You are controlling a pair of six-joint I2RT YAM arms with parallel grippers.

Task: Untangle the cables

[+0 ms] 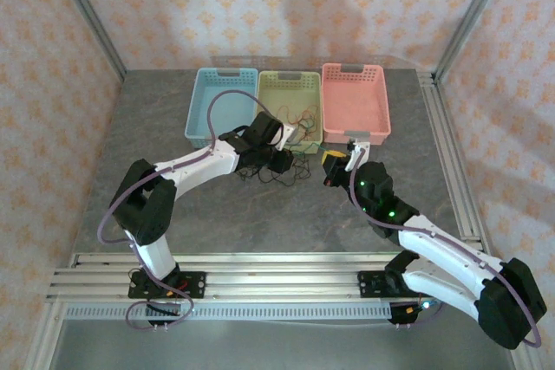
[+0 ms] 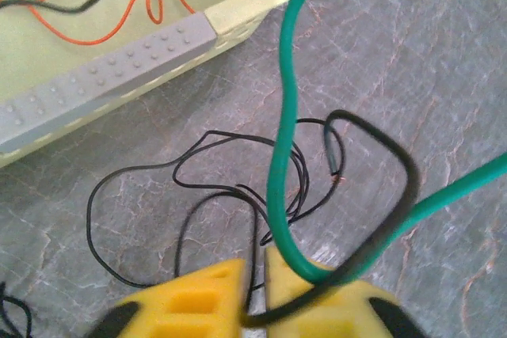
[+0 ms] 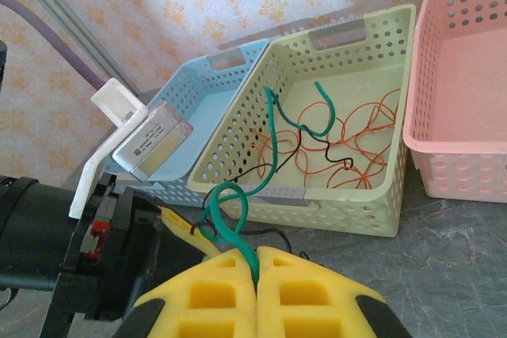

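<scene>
The right gripper [image 3: 257,275], its yellow block-shaped fingers pressed together, is clamped on a thin, glossy green cable [image 3: 275,144]. This cable rises from the fingertips, curls into a small loop just in front of the pale green perforated plastic basket [image 3: 341,199] and climbs over that basket's near rim to its inside. The left gripper [image 2: 255,271] sits just in front of the same basket's near wall, its yellow fingers drawn almost together and pinching a thicker black cable [image 2: 408,172]. That cable arches away beyond the fingers and ends in a bare copper tip above the table. The green cable crosses it there, one run heading towards the basket and another going off to the side. Beneath both, a thin black wire [image 2: 88,223] lies in loose loops on the grey marbled tabletop [image 2: 444,77], just in front of the basket. Inside the basket, thin orange-red wires [image 3: 348,136] lie tangled on the floor with a dark wire among them. A light blue perforated basket [image 3: 198,93] stands just beside the green basket's left side, and a pink perforated basket [image 3: 459,164] just beside its right.
</scene>
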